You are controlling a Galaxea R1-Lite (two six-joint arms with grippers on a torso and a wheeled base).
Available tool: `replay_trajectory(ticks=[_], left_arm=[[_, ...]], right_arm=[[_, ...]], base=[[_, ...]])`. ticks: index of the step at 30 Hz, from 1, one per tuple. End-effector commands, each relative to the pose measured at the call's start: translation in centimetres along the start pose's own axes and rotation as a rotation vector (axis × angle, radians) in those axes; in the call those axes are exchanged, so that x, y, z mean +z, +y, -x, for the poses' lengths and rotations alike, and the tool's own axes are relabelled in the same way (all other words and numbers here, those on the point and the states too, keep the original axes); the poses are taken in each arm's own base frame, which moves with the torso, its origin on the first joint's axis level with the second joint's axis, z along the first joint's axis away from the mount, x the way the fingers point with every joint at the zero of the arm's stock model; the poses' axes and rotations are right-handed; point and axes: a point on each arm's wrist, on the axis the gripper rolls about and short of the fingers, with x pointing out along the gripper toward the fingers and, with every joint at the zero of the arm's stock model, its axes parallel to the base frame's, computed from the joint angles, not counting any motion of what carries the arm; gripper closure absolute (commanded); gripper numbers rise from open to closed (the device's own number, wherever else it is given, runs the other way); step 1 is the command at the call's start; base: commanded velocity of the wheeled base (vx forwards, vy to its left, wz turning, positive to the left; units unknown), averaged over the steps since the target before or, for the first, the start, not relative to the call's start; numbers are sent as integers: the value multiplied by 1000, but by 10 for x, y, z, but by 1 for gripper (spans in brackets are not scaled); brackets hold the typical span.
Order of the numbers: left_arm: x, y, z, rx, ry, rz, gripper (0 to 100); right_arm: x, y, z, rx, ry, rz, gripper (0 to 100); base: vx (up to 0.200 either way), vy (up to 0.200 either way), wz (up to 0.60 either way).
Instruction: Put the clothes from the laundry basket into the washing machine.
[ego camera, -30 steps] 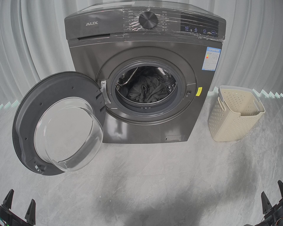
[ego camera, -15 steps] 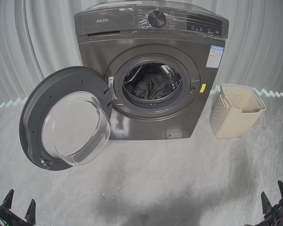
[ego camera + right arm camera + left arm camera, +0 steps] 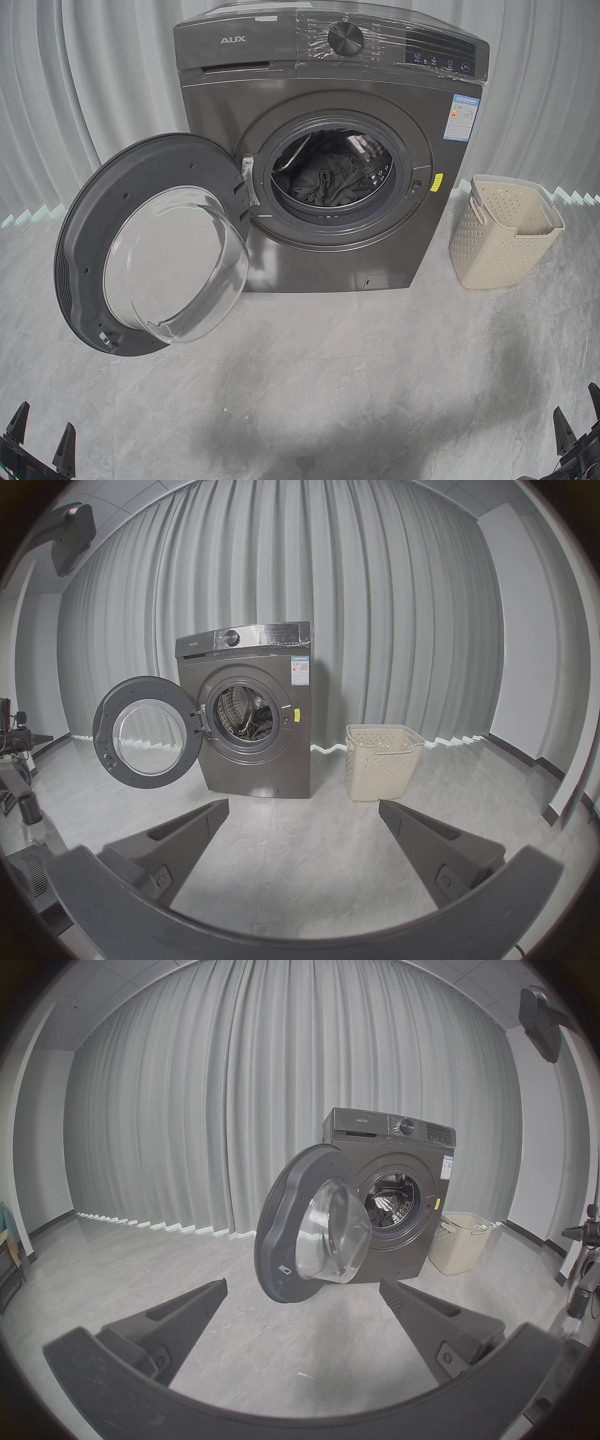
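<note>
Dark grey washing machine (image 3: 325, 206), dark clothes (image 3: 328, 181) inside; cream laundry basket (image 3: 500, 250) dotted with holes; grey marbled floor (image 3: 350, 375).

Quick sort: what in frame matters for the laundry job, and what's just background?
Job:
washing machine, its door swung open
dark clothes in the drum
laundry basket on the floor beside the machine, no clothes visible inside
left gripper and right gripper, both open and empty

Just there:
curtain
floor

Head camera shifted, washing machine (image 3: 325, 262) now farther right and farther off
</note>
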Motion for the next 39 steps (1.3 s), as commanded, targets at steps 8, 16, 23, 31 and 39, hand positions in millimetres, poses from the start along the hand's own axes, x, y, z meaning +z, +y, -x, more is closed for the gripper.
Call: replay_trajectory(ticks=[8, 16, 23, 31, 39], left_arm=[[-5, 0, -1, 1, 8, 0, 0], [-6, 0, -1, -5, 15, -29, 0], [-6, 0, -1, -31, 18, -26, 0], [-6, 0, 0, -29, 18, -29, 0], [-6, 0, 0, -23, 11, -29, 0]], right_arm=[[-5, 0, 0, 1, 6, 0, 0], [-5, 0, 0, 1, 6, 0, 0], [-5, 0, 0, 1, 6, 0, 0], [-5, 0, 0, -1, 6, 2, 0], [-5, 0, 0, 1, 6, 2, 0]], base=[[0, 125, 0], [0, 0, 0], [0, 0, 0], [0, 150, 0], [0, 0, 0]])
